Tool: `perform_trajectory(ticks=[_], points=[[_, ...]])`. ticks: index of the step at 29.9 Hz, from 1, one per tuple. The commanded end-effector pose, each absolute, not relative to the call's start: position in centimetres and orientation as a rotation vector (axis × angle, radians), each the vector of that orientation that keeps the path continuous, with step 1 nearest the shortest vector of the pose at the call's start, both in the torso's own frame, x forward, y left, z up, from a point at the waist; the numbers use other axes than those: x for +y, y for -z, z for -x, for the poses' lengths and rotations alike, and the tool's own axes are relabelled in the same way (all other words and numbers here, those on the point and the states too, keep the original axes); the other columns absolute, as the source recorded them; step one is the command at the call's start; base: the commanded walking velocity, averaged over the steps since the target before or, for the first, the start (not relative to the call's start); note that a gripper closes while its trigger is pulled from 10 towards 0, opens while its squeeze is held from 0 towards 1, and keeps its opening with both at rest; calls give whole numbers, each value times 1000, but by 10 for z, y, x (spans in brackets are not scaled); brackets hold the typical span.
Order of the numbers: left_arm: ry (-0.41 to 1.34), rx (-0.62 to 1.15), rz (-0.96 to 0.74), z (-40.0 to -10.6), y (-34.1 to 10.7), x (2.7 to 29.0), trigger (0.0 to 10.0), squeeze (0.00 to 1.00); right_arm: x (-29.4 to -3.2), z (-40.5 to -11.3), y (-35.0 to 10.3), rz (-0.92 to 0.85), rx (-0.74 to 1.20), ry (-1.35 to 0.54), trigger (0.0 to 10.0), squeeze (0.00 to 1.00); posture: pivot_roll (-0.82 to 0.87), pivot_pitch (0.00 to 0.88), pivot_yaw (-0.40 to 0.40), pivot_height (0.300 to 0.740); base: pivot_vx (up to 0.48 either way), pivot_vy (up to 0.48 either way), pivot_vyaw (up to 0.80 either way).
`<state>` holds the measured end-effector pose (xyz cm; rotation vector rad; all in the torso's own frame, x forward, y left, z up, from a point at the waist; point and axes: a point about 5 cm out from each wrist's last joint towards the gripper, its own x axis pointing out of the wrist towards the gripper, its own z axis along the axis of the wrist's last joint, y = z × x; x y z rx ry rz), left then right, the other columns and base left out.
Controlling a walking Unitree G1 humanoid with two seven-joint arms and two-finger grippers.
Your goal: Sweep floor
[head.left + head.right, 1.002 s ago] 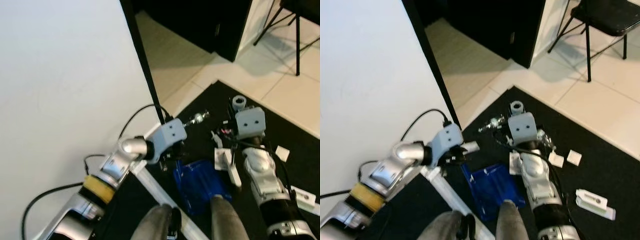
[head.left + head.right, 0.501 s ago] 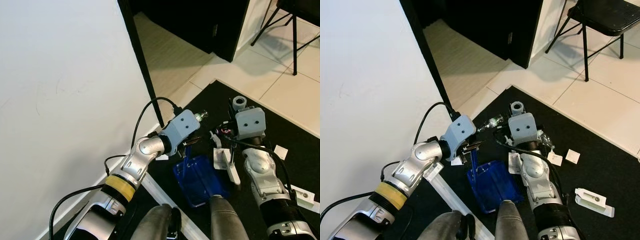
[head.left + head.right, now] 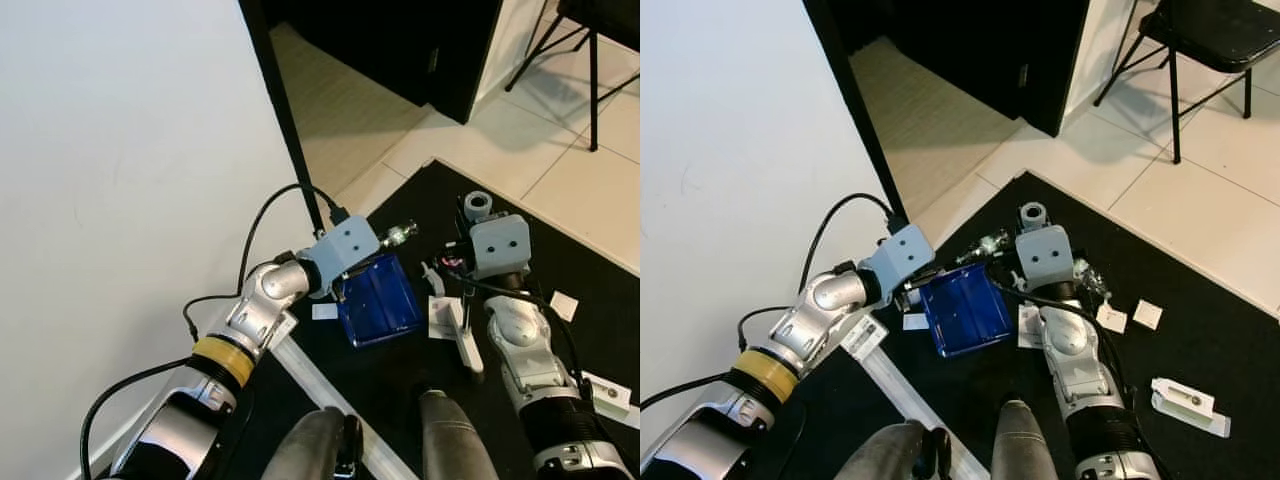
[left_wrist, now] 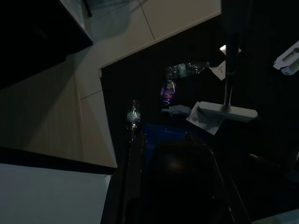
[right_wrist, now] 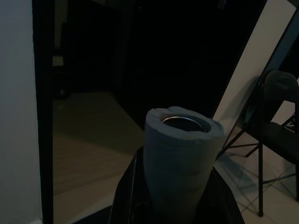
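The blue dustpan (image 3: 378, 299) hangs tilted above the black mat (image 3: 590, 300), its open face turned up toward the head camera, held at the top of its long handle by the left gripper (image 3: 345, 290), whose fingers are closed on it beside the white wall (image 3: 120, 150). The left arm reaches forward from the lower left, with a black cable looping over its wrist.

To the right, the right gripper (image 3: 470, 245) clasps the grey-wrapped top of the broom handle (image 5: 180, 163), which stands upright in front of it; the right wrist view shows the padded handle end set between the two black fingers. The broom's pale head (image 4: 226, 111) rests on the mat just beside the dustpan, on the side away from the wall.

Litter lies on the mat: a crumpled clear plastic bottle (image 3: 397, 236) near the mat's far corner just beyond the dustpan, a small white paper scrap (image 3: 324, 311) at the wall-side edge of the dustpan, another white scrap (image 3: 565, 305) to the right of the right arm, and a white flat object (image 3: 1187, 404) farther right. A black folding chair (image 3: 1200, 40) stands on the pale tiles beyond the mat.
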<state>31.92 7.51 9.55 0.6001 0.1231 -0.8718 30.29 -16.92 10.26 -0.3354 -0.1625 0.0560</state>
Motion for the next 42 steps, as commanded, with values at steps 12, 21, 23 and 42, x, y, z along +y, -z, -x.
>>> perform_trajectory(ticks=[12,21,23,42], points=[[896,226,-444,-324,-93,80,10000,0,-172,-301,-104,339,-174,-55,10000,0,-109,179,117,740,0,0,0],[947,250,-514,-330,-110,119,10000,0,-168,-302,-102,334,-171,-65,10000,0,-87,182,109,740,0,0,0],[947,280,-537,-328,-98,116,10000,0,-166,-303,-102,332,-169,-70,10000,0,-85,182,109,740,0,0,0],[886,339,-681,-339,-100,135,10000,0,-174,-299,-102,340,-167,-48,10000,0,-110,189,115,740,0,0,0]])
